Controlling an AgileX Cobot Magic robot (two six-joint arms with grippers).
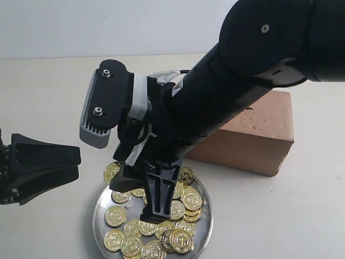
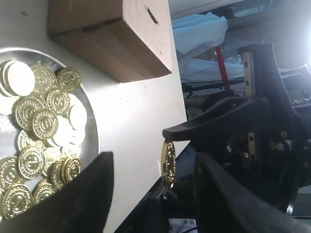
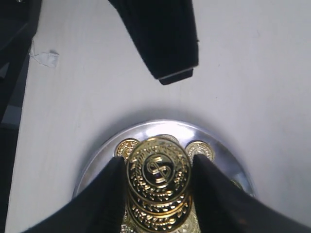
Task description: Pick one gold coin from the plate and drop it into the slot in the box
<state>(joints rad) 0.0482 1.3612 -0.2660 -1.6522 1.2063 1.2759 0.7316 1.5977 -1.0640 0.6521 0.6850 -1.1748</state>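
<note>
The silver plate (image 1: pixel 100 215) holds several gold coins (image 1: pixel 183 240) at the front of the table. My right gripper (image 1: pixel 154 215) hangs over the plate, shut on a gold coin (image 3: pixel 158 169) held between its two black fingers (image 3: pixel 104 204). A second coin (image 3: pixel 160 213) lies right behind it; I cannot tell if that one is gripped too. The left wrist view shows the held coin (image 2: pixel 168 162) edge-on, and also the plate (image 2: pixel 93 138). The brown box (image 1: pixel 259 135) stands behind the plate; its slot (image 2: pixel 152 15) shows on the box (image 2: pixel 116 43). My left gripper (image 1: pixel 78 163) stands open, left of the plate.
The right arm (image 1: pixel 232 91) reaches across the middle and covers part of the box top. A small white scrap (image 3: pixel 46 58) lies on the beige table (image 1: pixel 302 216). A finger of the left gripper (image 3: pixel 167 46) shows beyond the plate rim (image 3: pixel 97 155).
</note>
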